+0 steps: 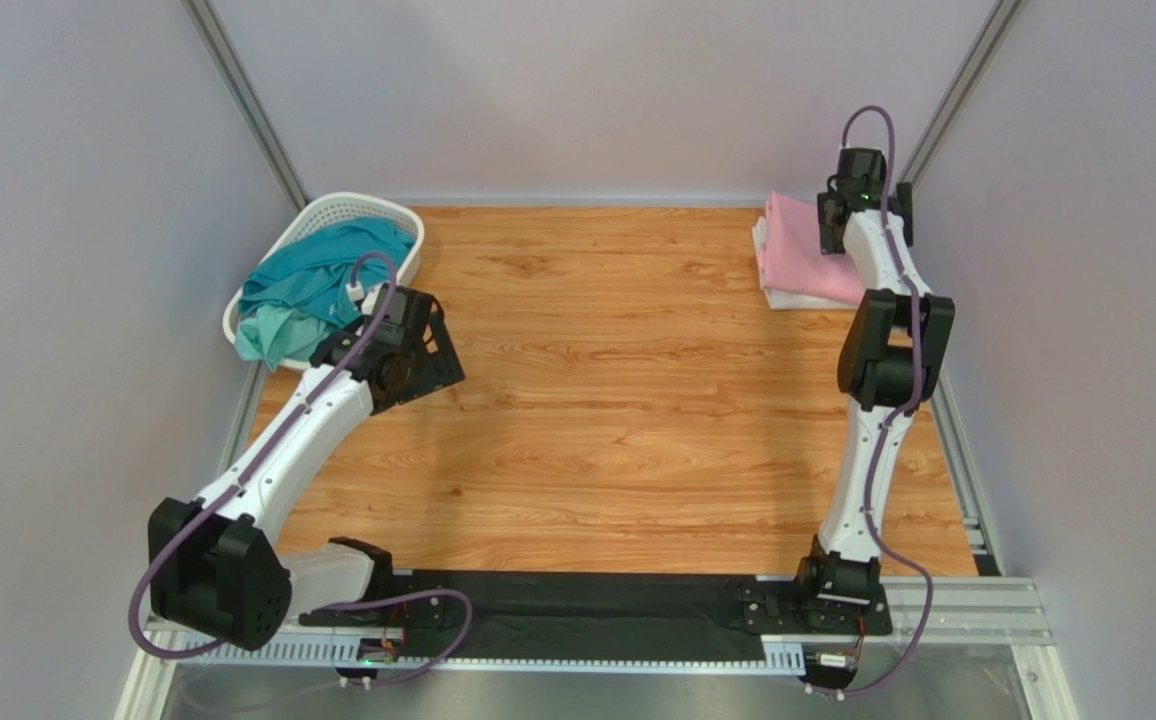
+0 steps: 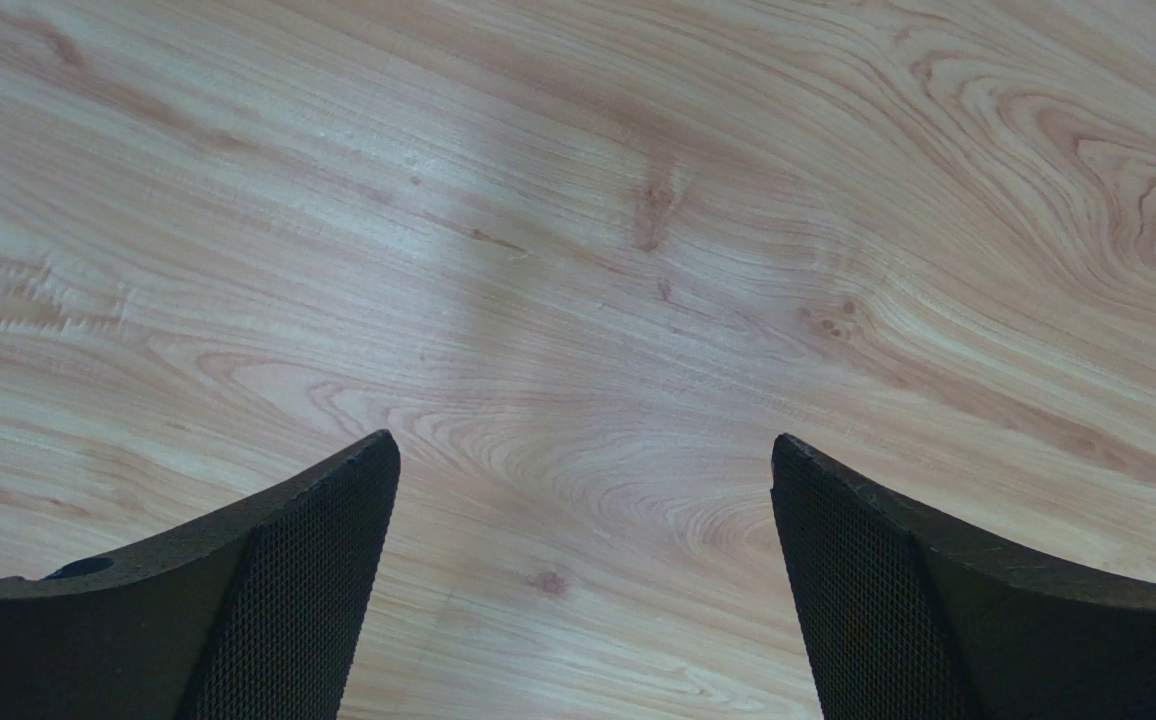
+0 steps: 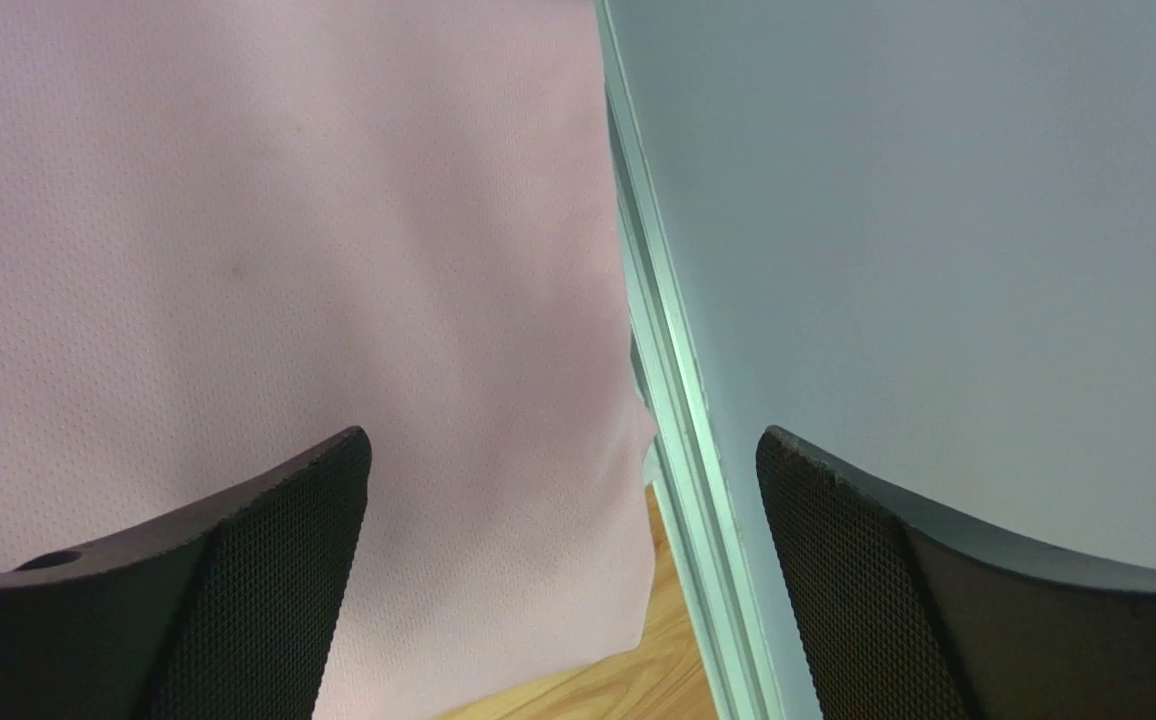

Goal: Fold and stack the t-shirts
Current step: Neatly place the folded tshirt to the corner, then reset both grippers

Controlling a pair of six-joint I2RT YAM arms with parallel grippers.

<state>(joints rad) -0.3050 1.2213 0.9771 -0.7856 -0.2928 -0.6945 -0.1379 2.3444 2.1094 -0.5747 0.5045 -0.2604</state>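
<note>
Fingers on my left arm hang spread over the wooden tabletop; right fingers, likewise spread, hover above the folded light pink cloth t-shirt.

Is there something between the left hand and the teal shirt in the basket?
Only the rim of the basket, and the teal shirt heaps above it. The left hand, open, points at bare table beside the basket.

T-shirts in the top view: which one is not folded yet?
The teal t-shirt, crumpled in the white basket at the far left. The pink t-shirt lies folded on a white t-shirt at the far right.
</note>
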